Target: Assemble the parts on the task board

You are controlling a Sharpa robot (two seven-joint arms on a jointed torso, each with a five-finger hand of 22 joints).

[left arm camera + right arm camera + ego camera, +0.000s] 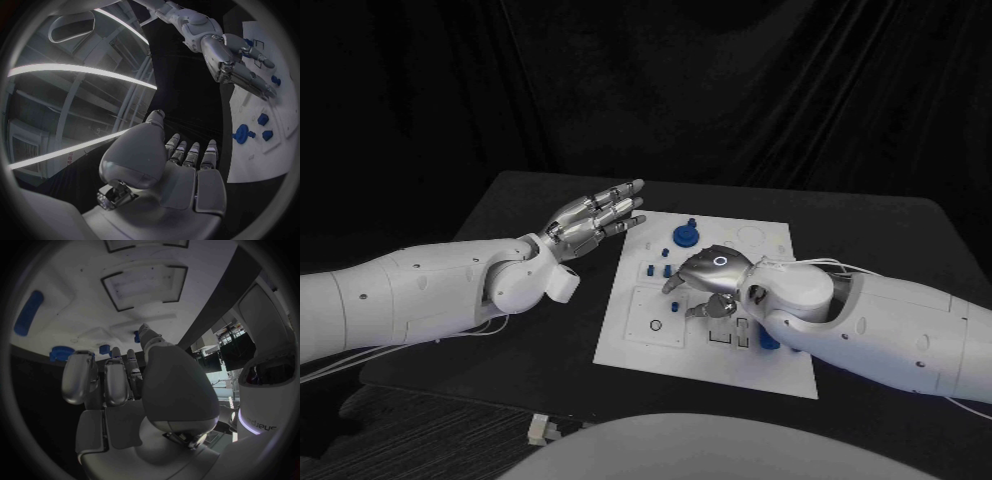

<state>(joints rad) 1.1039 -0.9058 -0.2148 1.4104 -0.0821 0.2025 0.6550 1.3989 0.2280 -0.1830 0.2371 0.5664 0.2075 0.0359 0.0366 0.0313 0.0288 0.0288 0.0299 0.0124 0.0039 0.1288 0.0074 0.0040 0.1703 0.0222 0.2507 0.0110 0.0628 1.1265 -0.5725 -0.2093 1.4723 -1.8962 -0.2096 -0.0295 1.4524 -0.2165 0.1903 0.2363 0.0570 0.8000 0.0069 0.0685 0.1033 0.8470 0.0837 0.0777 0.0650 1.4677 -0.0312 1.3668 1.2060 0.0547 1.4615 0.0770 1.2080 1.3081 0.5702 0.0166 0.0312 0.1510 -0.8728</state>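
My right hand [718,275] curls over the task board [635,345], grip unclear, long side running away from me, left hand [593,218] spread beside it.

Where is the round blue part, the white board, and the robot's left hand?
round blue part [685,235], head view, its top.
task board [759,371], head view, bare near corner.
left hand [594,219], head view, middle of palm.

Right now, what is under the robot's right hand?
Under the right hand lies the white task board, with small blue parts beside its fingers. Whatever sits directly beneath its palm is covered, so I cannot tell.
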